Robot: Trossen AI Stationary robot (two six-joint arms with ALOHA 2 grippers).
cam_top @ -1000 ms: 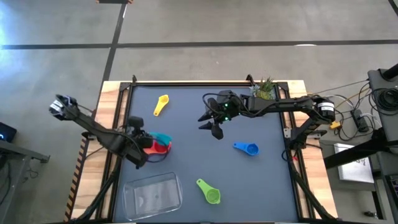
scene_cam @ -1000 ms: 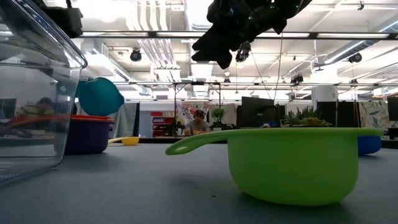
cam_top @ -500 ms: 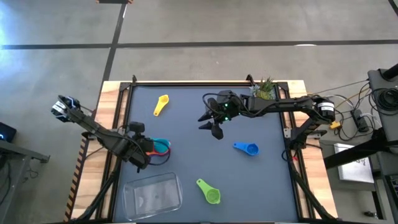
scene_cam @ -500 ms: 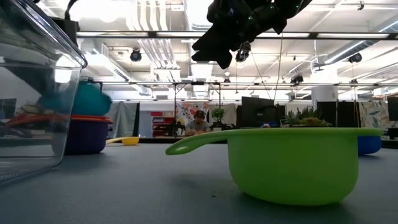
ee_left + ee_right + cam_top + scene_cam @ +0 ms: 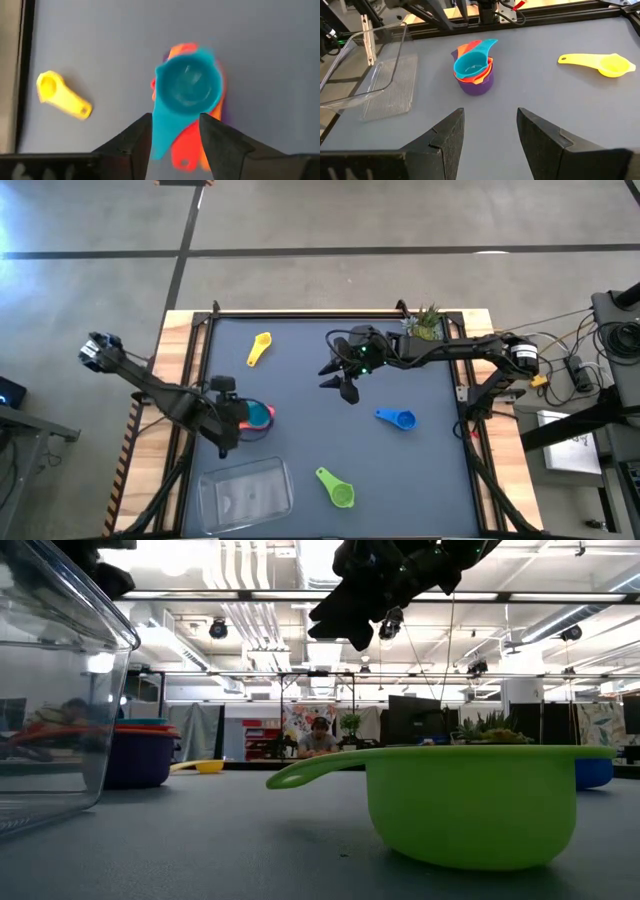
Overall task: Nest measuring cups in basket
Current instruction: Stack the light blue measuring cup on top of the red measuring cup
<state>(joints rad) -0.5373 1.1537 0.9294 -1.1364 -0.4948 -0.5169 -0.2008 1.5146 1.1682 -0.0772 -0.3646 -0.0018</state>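
The teal cup (image 5: 189, 89) sits nested on top of a stack of red, orange and purple measuring cups (image 5: 474, 75) at the table's left. The stack's purple bottom cup rests on the mat. My left gripper (image 5: 175, 136) hangs open just above it, one finger on either side of the teal handle (image 5: 161, 140); I see no touch. My right gripper (image 5: 345, 385) waits open, raised over the far middle of the table. A yellow cup (image 5: 259, 348), a blue cup (image 5: 398, 418) and a green cup (image 5: 338, 488) lie singly. The clear basket (image 5: 245, 492) stands at the near left.
A small potted plant (image 5: 425, 323) stands at the far right corner. The table's raised black rails and wooden border (image 5: 180, 360) run close to my left arm. Bare mat lies between the stack and the green cup.
My left gripper has opened and let go of the teal cup. The cup, held tilted above the stack a second ago, has come down and now sits level in the stack. My right gripper has kept still.
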